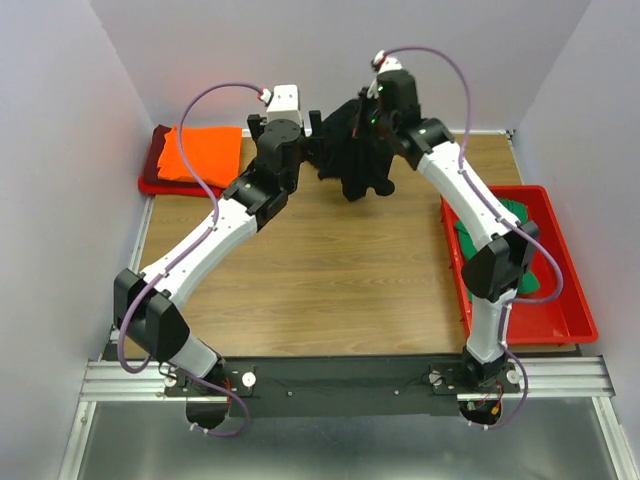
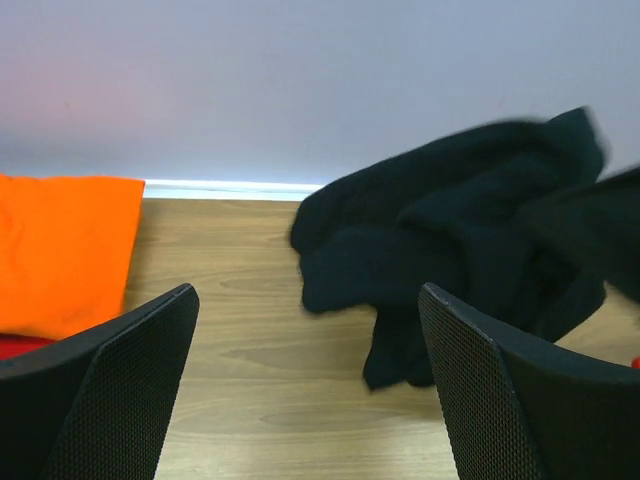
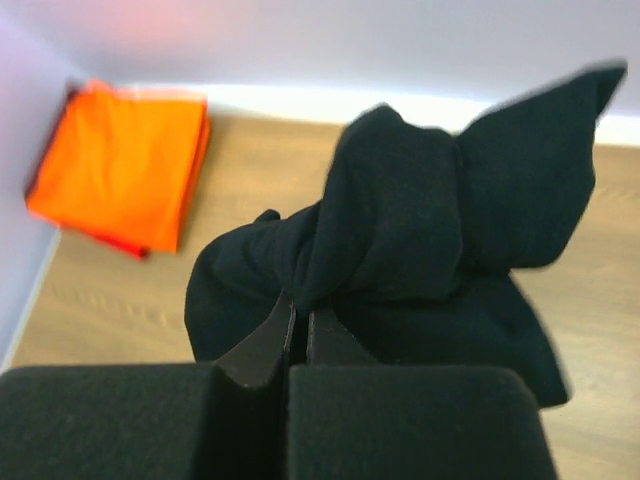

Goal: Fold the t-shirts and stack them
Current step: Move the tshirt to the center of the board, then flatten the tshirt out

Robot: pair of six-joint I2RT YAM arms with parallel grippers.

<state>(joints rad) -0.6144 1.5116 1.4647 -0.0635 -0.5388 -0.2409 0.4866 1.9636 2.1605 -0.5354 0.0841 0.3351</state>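
Observation:
A crumpled black t-shirt (image 1: 355, 155) hangs over the far middle of the table, its lower edge touching or close to the wood. My right gripper (image 3: 300, 310) is shut on a fold of the black t-shirt (image 3: 420, 220) and holds it up from above (image 1: 374, 112). My left gripper (image 2: 308, 300) stands open just left of the hanging black t-shirt (image 2: 450, 230), with nothing between its fingers (image 2: 120, 380). A folded bright orange t-shirt (image 1: 203, 153) lies at the far left corner. A green t-shirt (image 1: 515, 215) lies in the red bin.
The red plastic bin (image 1: 560, 290) stands along the right edge of the table, beside the right arm. Something red (image 1: 150, 183) shows under the orange t-shirt. Walls close in at the back and on both sides.

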